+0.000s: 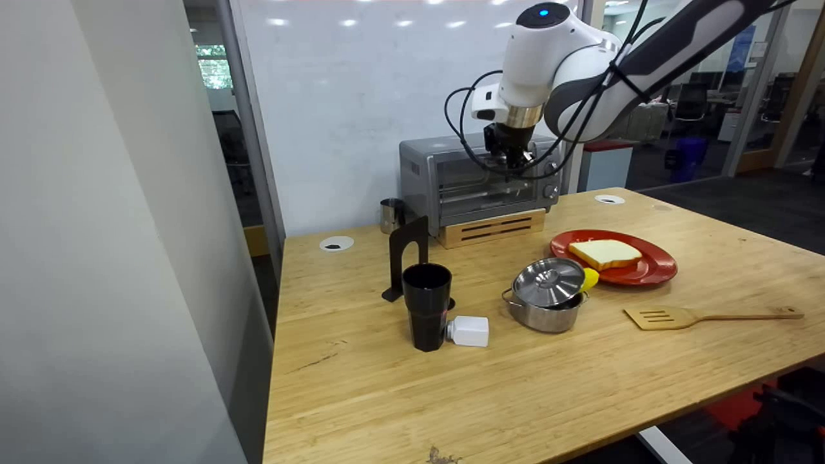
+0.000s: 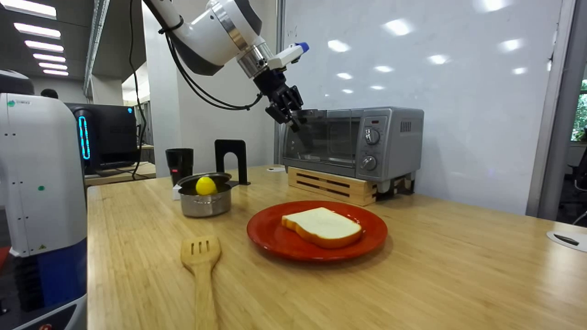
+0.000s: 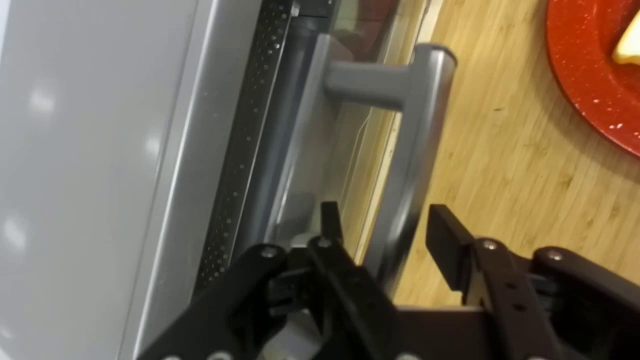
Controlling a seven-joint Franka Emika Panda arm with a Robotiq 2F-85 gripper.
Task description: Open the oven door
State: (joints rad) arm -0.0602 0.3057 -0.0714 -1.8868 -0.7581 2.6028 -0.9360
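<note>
While the tool [image 3: 384, 224] stands spread, the handle [image 3: 422, 125] between its fingers [image 3: 446, 242], the oven door [image 2: 337, 142], at the far side of the surface [image 2: 435, 266], has a red marking [image 2: 375, 122] to its right, illegibly small.

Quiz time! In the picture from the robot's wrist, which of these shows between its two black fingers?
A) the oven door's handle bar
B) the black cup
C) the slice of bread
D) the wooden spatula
A, because in the wrist view the oven door's handle bar runs between the spread fingers of the end effector, one on each side of it.
</note>
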